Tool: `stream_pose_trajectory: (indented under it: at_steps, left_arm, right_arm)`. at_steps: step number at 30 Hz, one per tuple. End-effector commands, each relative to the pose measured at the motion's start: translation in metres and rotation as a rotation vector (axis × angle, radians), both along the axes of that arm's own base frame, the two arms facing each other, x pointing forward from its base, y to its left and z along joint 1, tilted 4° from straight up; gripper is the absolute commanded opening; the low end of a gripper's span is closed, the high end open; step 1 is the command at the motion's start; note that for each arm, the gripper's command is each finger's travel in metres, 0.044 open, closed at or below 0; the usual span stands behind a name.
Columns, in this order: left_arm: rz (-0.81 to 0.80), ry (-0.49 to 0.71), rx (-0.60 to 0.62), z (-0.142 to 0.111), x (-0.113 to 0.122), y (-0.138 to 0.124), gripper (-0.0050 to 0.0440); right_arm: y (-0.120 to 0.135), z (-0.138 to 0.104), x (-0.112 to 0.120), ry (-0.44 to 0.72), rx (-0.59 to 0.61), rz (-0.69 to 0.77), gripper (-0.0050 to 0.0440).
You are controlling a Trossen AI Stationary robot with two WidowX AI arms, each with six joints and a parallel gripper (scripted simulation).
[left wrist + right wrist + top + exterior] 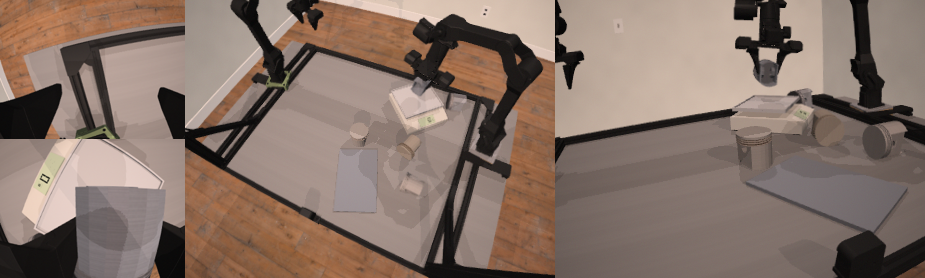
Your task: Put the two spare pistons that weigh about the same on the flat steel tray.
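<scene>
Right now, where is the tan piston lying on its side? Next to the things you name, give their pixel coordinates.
In the top view, the tan cylindrical piston (409, 147) (829, 130) lies right of centre, between the cream scale (425, 121) (767, 123) and the pale piston (414, 184) (885, 140).
</scene>
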State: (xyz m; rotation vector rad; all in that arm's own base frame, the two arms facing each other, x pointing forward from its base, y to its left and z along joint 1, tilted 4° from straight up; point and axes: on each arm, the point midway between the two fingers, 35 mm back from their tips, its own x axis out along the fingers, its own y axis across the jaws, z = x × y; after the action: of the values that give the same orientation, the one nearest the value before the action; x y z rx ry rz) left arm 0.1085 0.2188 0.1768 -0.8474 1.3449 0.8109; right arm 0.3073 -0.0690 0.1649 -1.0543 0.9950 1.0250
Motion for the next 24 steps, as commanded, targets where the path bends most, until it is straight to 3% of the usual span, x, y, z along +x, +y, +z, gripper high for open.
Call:
stream_pose_trajectory:
  at_steps: [1,24]
  left_arm:
    - [-0.005,-0.003,-0.004,0.000,0.000,-0.001,0.0440]
    - [-0.005,-0.003,-0.004,0.000,0.000,-0.001,0.0440]
  right_arm:
    - [0.002,-0.007,0.001,0.001,0.006,0.001,0.0158]
    - [0.007,-0.039,0.008,0.001,0.006,0.001,0.0158]
